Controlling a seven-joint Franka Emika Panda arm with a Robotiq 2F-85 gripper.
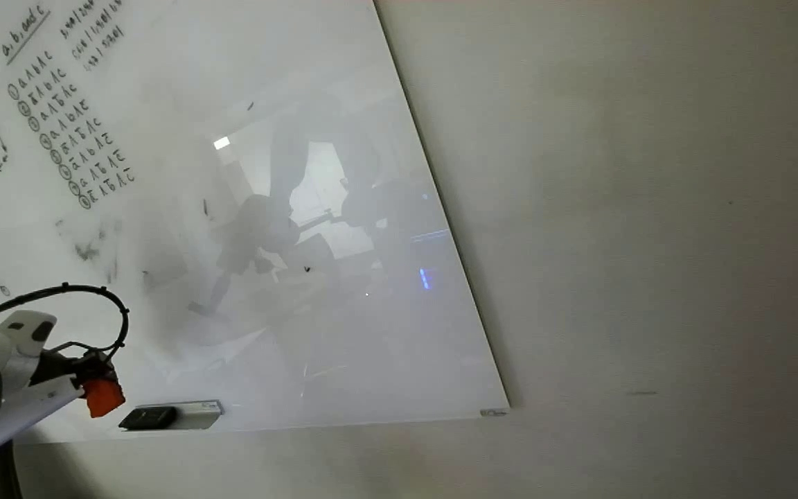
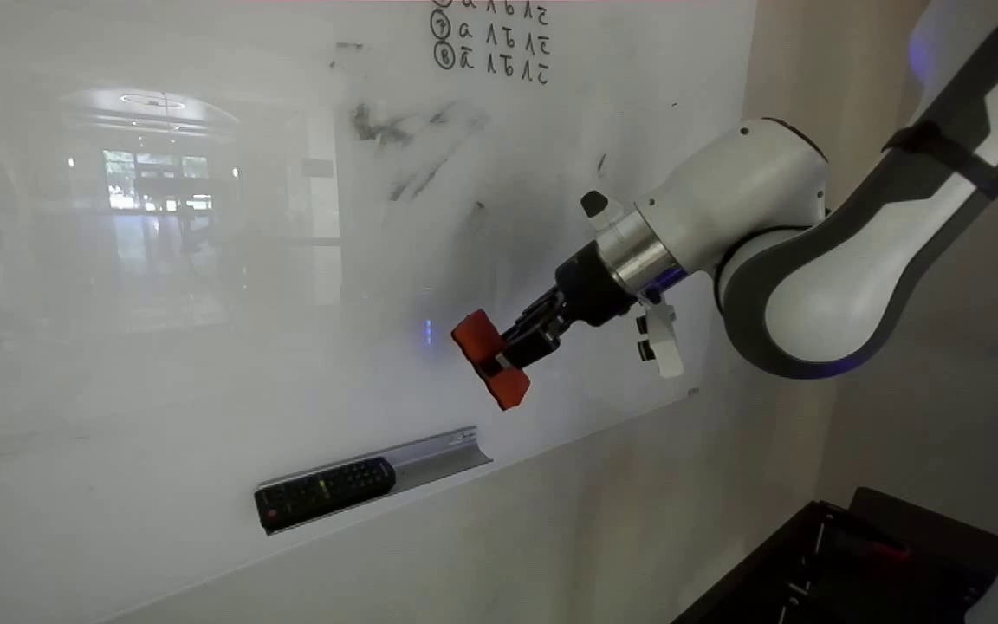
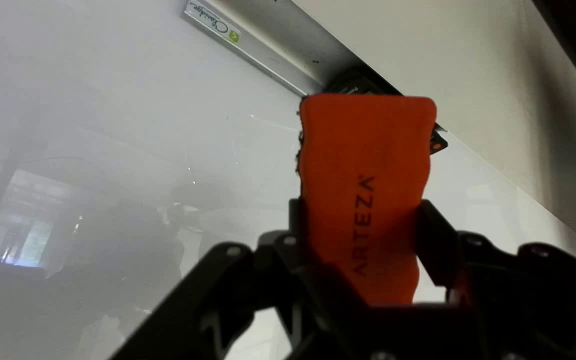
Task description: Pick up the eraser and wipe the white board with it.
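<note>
Fingers [image 3: 438, 245] clamped on the eraser [image 3: 365, 195], one to either side of its narrow width, brand print in plain sight in the wrist view. Long axis crosswise to the fingers' reach: in an exterior view it slants from upper left to lower right, gripped near mid-length. Dark edge shows on the far side, ahead of the fingers; probably the wiping side.

Eraser sits in front of the lower part of the board [image 1: 371, 333]; in both exterior views it shows near the tray [image 2: 443, 455], where a remote [image 2: 326, 494] lies. Wrist view puts the board beyond the eraser. No contact seen; I take them to be apart, gap unclear.

Smudges [image 2: 386, 128] and the list [image 2: 499, 62] sit higher on the board, well apart from the eraser.

Judgement: pick done, wiping ahead or at least unfinished. Next move turns on dark side to board: forward until flat, then up to the smudges. At this slant one end may touch first and twist the block between the fingers. Mind the tray.
</note>
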